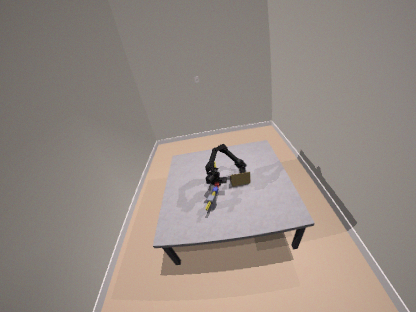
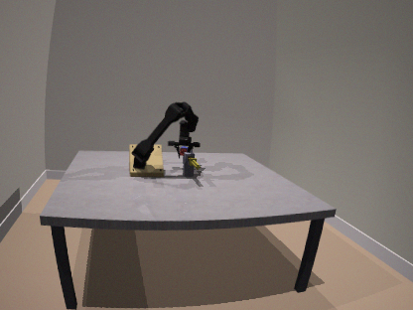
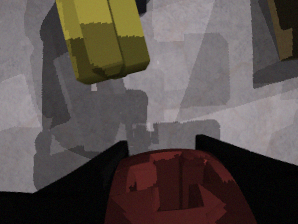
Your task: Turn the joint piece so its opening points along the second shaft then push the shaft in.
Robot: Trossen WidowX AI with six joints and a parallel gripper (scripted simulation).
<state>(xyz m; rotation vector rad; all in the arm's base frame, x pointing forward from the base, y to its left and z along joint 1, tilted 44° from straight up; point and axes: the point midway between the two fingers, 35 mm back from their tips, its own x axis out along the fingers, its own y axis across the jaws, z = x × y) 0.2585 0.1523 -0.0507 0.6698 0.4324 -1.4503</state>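
Observation:
A yellow shaft [image 1: 208,205] [image 2: 195,163] runs through a grey block [image 1: 210,198] [image 2: 188,166]. A blue part [image 1: 216,189] links it to the red joint piece [image 1: 217,184] [image 2: 183,151] [image 3: 165,187]. My gripper [image 3: 161,142] is shut on the red joint piece, one black finger on each side. In the wrist view the piece's recessed opening faces up the picture. The second yellow shaft [image 1: 215,164] [image 3: 107,50] ends at upper left in the wrist view, apart from the piece and offset left. Whether the opening lines up exactly with it, I cannot tell. Its block is mostly hidden.
A tan board [image 1: 240,179] [image 2: 153,161] [image 3: 285,42] stands beside the arm's base, to the right of the joint in the top view. The arm arches over the grey table [image 1: 260,210] [image 2: 238,199], and its shadows fall across the top.

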